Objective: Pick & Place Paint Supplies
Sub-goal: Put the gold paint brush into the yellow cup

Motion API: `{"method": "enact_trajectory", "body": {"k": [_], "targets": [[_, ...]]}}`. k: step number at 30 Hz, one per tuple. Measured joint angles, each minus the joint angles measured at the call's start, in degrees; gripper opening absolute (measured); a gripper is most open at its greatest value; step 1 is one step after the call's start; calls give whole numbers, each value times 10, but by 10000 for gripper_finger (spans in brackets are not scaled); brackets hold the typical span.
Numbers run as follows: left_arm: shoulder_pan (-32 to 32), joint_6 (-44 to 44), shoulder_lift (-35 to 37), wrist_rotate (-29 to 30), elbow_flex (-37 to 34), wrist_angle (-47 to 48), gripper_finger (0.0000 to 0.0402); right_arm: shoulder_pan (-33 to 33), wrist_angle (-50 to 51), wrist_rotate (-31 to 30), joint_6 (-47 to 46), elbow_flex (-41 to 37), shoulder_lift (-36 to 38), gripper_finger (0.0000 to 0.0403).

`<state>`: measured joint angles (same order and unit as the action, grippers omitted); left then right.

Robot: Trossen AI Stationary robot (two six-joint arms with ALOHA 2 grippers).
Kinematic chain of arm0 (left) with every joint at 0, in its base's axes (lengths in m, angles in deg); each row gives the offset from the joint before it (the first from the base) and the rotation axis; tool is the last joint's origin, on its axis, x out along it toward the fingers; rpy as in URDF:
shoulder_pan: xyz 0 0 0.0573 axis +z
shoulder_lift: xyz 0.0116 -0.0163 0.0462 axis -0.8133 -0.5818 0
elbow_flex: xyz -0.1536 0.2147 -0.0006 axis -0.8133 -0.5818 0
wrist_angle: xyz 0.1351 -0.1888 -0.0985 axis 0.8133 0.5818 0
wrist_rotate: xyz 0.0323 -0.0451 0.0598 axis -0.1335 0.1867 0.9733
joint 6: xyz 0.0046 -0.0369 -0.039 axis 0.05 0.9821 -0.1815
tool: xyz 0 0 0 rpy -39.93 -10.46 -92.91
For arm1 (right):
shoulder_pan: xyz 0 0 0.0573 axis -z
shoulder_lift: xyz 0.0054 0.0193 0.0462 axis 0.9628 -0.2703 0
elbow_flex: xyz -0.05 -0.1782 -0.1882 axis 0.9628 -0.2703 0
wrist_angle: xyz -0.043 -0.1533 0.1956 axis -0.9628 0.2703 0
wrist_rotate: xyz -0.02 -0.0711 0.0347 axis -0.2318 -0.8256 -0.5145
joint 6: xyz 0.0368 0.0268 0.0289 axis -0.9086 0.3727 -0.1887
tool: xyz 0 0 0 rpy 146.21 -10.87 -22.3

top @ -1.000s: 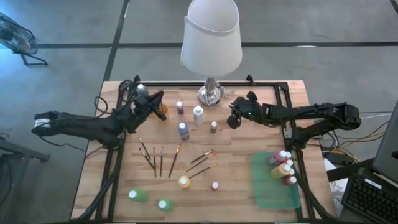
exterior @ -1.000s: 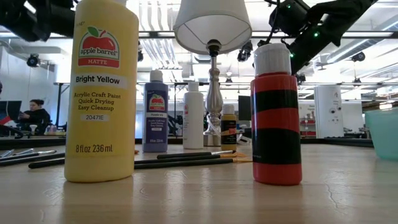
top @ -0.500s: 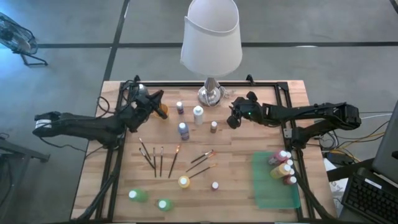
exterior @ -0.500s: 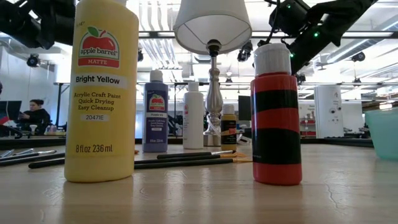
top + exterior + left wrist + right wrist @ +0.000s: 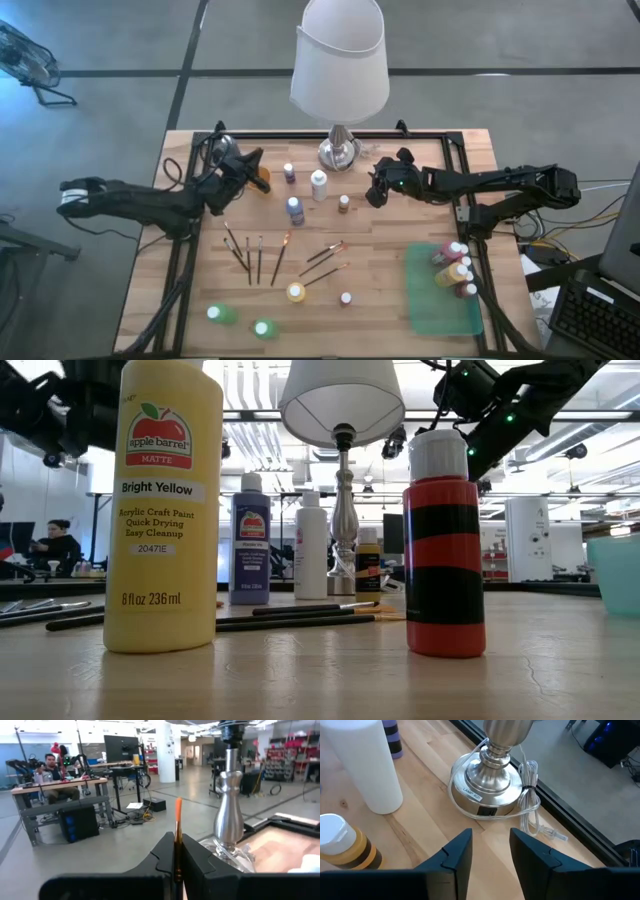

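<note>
A thin paintbrush [image 5: 177, 836] with an orange tip is being gripped between the closed fingers of the left gripper [image 5: 243, 166], which is being held above the far left part of the wooden table [image 5: 390, 240], near the lamp [image 5: 339, 60]. The right gripper [image 5: 376, 190] is being held over the table just beside the lamp base, with its fingers parted and nothing between them; a small brown bottle [image 5: 344, 203] and a white bottle [image 5: 318, 184] are being seen close by in its wrist view.

The rest of the supplies are being left spread out: a purple bottle [image 5: 296, 210], several brushes [image 5: 250, 255] lying in the middle, a yellow bottle [image 5: 296, 292], a red bottle [image 5: 346, 298] and two green bottles [image 5: 222, 314] near the front edge. A few bottles are already being kept in the green tray [image 5: 440, 300] at the right front.

The step in hand is being judged as mid-sorting: one brush is being carried by the left arm while the right is being held still. For the next move, the open fingers are probably needing to be lowered around the brown bottle without the lamp cord being snagged, and the brush is needing to be lowered and let go at the orange cup without the standing bottles being knocked
</note>
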<state>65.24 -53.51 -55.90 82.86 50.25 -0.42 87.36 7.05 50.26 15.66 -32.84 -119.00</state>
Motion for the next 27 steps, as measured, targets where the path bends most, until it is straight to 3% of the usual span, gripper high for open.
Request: {"method": "enact_trajectory", "body": {"k": [5,11,27], "targets": [[0,9,0,0,-45,-62,17,0,0,0,2,0,0,141],[0,10,0,-2,-59,-66,17,0,-1,0,2,0,0,146],[8,15,-51,-21,-62,-105,17,0,-1,0,10,0,0,103]]}}
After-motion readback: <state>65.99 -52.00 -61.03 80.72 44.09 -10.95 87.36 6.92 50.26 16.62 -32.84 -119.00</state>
